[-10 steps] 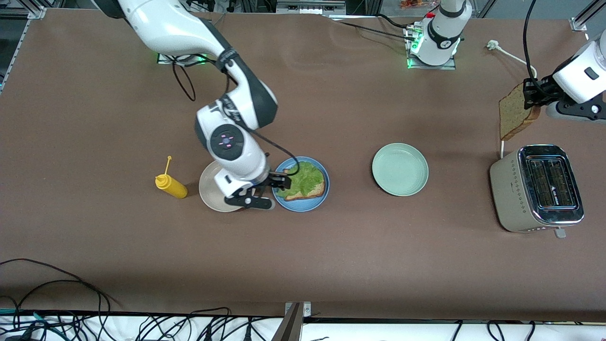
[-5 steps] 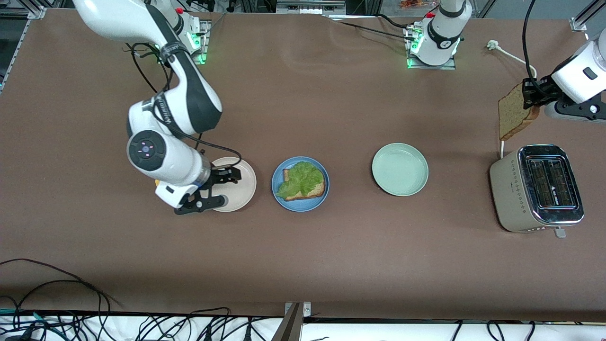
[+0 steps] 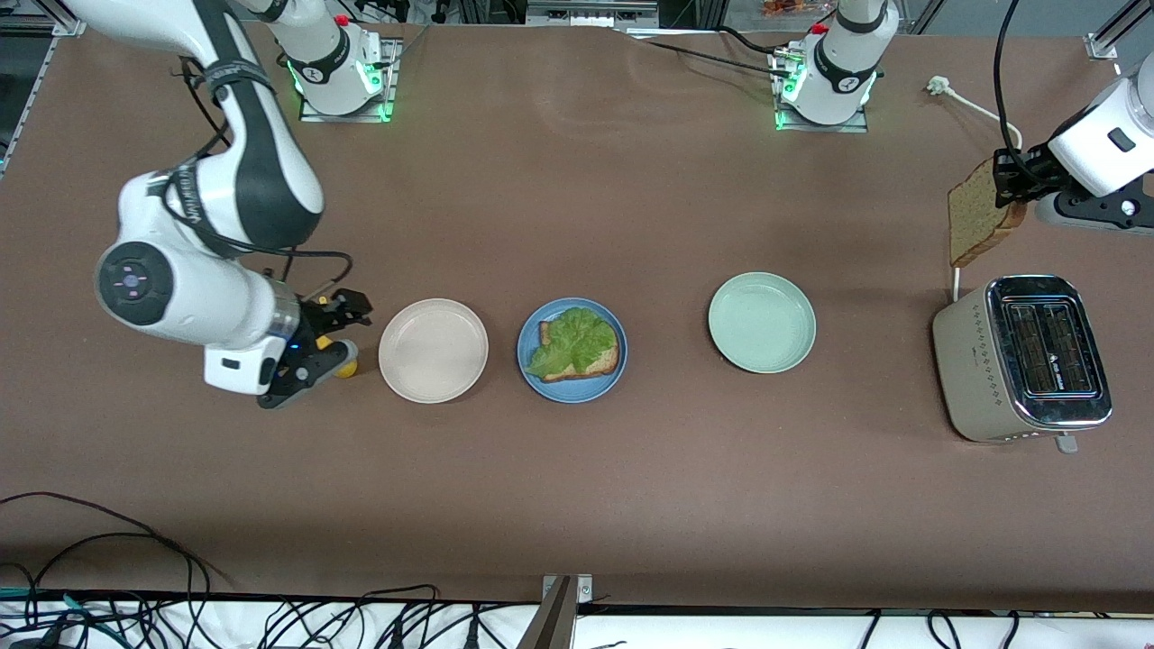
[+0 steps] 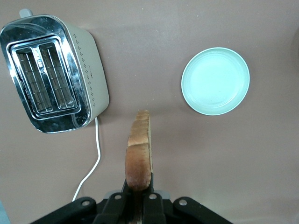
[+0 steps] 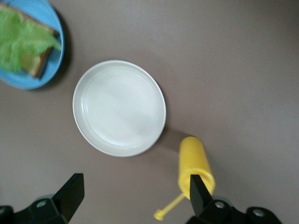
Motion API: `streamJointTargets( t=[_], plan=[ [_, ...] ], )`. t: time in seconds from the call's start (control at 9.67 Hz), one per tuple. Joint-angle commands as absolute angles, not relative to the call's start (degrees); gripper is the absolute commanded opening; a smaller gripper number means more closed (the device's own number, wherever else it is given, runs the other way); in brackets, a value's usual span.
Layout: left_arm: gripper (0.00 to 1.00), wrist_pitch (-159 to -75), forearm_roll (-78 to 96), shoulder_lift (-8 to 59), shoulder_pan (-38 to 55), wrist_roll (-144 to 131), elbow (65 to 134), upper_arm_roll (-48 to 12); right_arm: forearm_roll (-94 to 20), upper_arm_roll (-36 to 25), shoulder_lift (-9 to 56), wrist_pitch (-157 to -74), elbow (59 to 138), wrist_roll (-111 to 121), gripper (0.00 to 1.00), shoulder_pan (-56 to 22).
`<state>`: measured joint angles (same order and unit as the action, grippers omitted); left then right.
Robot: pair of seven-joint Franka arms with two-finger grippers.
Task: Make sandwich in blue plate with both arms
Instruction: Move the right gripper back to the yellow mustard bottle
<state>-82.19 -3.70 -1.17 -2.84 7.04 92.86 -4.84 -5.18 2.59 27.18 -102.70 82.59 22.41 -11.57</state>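
Brown matte tabletop; left pincer clamps speckled square bread slice, right pincer wide over yellow bottle.

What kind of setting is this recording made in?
Probably a robotics lab staged as a kitchen: two white arms bolted to a brown table, cables strewn along its edge, and a beige-and-chrome toaster near a round blue plate of bread and lettuce.
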Motion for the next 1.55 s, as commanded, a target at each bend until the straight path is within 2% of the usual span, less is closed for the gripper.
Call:
streamJointTargets(
  t=[0.0, 0.31, 0.72, 1.14, 1.45],
  plan=[
    [0.0, -82.53, -5.01, -2.55, -2.81, 6.5, 94.13, -5.19, -8.78, 3.43, 21.9, -102.3, 88.75, 39.68, 1.0, -6.0],
    [0.0, -82.71, -5.01, -2.55, -2.72, 6.5, 94.13, -5.27, -13.25, 3.34, 18.81, -100.91, 91.4, 59.07, 1.0, 0.07],
    [0.0, -84.11, -5.27, -1.94, -2.72, 6.24, 94.22, -6.23, -22.39, 3.08, 18.98, -97.39, 91.93, 82.04, 1.0, 6.93],
    [0.0, -85.17, -5.36, -0.44, -2.64, 5.19, 94.13, -6.5, -30.04, 3.25, 24.68, -95.2, 91.85, 101.92, 1.0, 14.83],
    [0.0, -85.17, -6.32, -0.35, -2.02, 5.1, 94.13, -6.5, -36.8, 3.25, 31.79, -93.17, 90.97, 115.71, 1.0, 19.41]
  ],
)
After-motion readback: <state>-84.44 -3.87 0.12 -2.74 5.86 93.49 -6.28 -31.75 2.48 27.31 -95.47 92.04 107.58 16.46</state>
